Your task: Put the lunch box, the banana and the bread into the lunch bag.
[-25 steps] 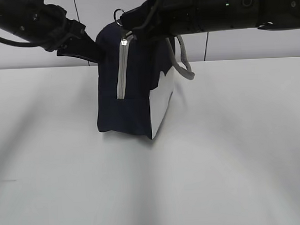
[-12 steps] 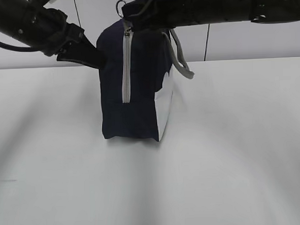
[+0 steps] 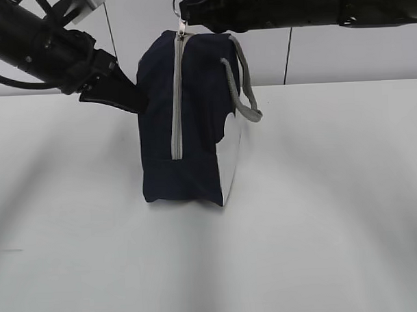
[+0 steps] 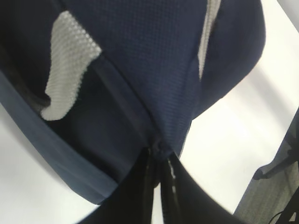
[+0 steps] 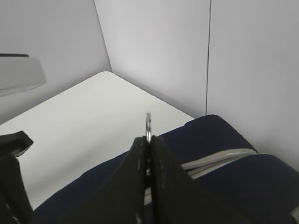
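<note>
Two closed grippers steady the soft, floppy lunch bag [image 3: 187, 122] upright on the counter [image 3: 320, 214], the left fingers [image 3: 134, 100] pinching its navy fabric and the right fingers [image 3: 190, 11] clamping its zipper-pull ring [image 3: 180, 1], apparently the firmest hold.

No readable text, label, brand, number or sign shows anywhere.

The boxy fabric lunch bag [image 3: 193, 122] is deep navy blue, with a pale grey zipper strip [image 3: 176, 102] running down its end and a plain white side panel [image 3: 230, 158]. Its looped webbing handle [image 3: 242, 93] is grey with a fine woven texture. The smooth table top [image 3: 320, 214] is off-white, and both robot arms are matt black.
</note>
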Controlling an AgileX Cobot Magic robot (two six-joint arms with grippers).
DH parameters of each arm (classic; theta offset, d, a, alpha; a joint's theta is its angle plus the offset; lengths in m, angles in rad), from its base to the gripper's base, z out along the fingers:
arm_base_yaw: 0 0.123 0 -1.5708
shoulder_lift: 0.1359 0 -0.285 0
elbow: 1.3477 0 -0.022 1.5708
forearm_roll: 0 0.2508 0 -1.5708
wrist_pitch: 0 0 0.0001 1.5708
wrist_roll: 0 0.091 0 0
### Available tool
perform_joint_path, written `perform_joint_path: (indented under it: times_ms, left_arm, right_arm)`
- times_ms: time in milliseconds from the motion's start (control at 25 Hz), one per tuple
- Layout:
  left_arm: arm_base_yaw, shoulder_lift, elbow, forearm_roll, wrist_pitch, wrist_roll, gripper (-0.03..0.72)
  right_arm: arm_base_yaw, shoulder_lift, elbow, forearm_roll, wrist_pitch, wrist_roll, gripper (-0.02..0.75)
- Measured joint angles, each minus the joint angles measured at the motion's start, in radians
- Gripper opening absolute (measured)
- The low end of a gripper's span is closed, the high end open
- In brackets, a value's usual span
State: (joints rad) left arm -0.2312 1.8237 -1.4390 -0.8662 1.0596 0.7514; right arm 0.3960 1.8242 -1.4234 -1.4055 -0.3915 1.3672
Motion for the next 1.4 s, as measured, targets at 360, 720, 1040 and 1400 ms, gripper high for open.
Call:
perform_joint_path:
  times_ms: [360, 720, 1040, 1400]
  left_arm:
    - [0.0, 0.0, 0.0, 0.0, 0.063, 0.001, -0.014]
    - [0.0, 0.0, 0.0, 0.035, 0.103, -0.003, -0.015]
    - [0.0, 0.0, 0.0, 0.061, 0.107, -0.009, -0.015]
    - [0.0, 0.0, 0.0, 0.104, 0.109, -0.018, -0.015]
  right_arm:
    - [-0.039, 0.137, -0.137, 0.004, -0.049, 0.053, 0.006]
    - [-0.074, 0.309, -0.343, 0.004, -0.089, 0.149, 0.006]
    - [-0.138, 0.47, -0.511, 0.004, -0.177, 0.271, 0.006]
    - [-0.155, 0.61, -0.652, 0.004, -0.228, 0.356, 0.006]
